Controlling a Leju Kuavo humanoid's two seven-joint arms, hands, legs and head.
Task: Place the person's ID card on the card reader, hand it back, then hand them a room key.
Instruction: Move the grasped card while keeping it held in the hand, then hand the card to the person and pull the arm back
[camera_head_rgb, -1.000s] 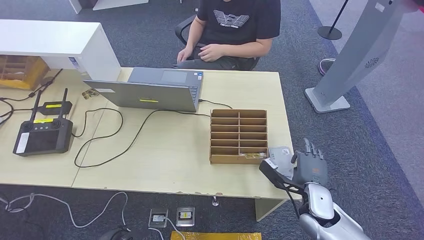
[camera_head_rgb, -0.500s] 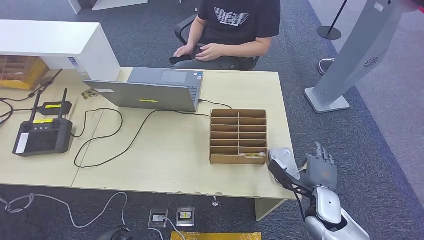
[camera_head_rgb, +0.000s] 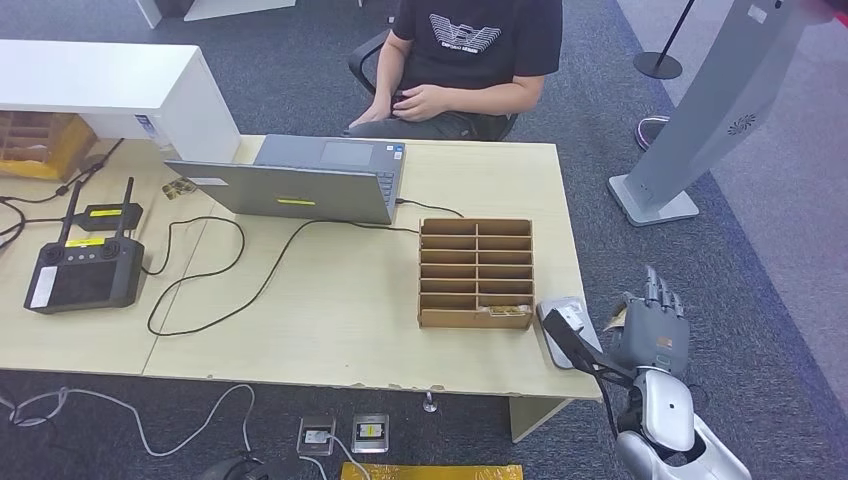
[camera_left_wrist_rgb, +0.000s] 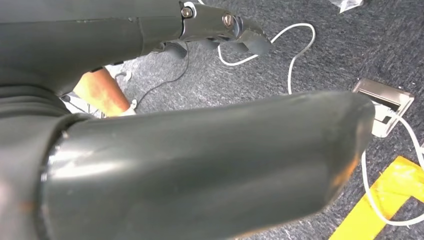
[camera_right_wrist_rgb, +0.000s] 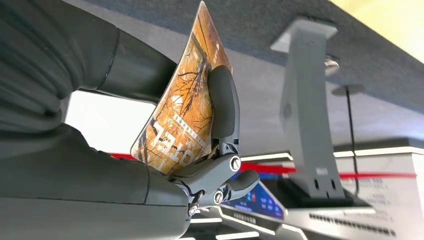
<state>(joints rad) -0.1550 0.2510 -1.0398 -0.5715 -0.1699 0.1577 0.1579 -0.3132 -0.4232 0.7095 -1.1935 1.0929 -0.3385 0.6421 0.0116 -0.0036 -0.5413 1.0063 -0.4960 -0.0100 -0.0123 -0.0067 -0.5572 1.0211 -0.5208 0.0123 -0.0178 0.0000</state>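
Observation:
My right hand (camera_head_rgb: 652, 335) hangs just off the table's front right corner, fingers pointing up. In the right wrist view it pinches an orange patterned card (camera_right_wrist_rgb: 185, 107) with printed letters between thumb and finger. The grey card reader (camera_head_rgb: 560, 318) lies on the table beside the wooden slotted box (camera_head_rgb: 477, 272); one front slot holds an orange card (camera_head_rgb: 506, 311). The person (camera_head_rgb: 470, 50) sits at the far side, hands in their lap. My left hand (camera_left_wrist_rgb: 200, 165) hangs over the floor and holds nothing.
An open laptop (camera_head_rgb: 300, 180) stands at the table's far middle, with cables trailing across the top. A black controller (camera_head_rgb: 85, 272) lies at the left. A grey kiosk stand (camera_head_rgb: 700, 120) rises to the right. Floor sockets (camera_head_rgb: 345, 433) and cables lie below the front edge.
My right hand has drifted right and slightly back, away from the card reader and off the table corner. The person's hands have shifted in their lap.

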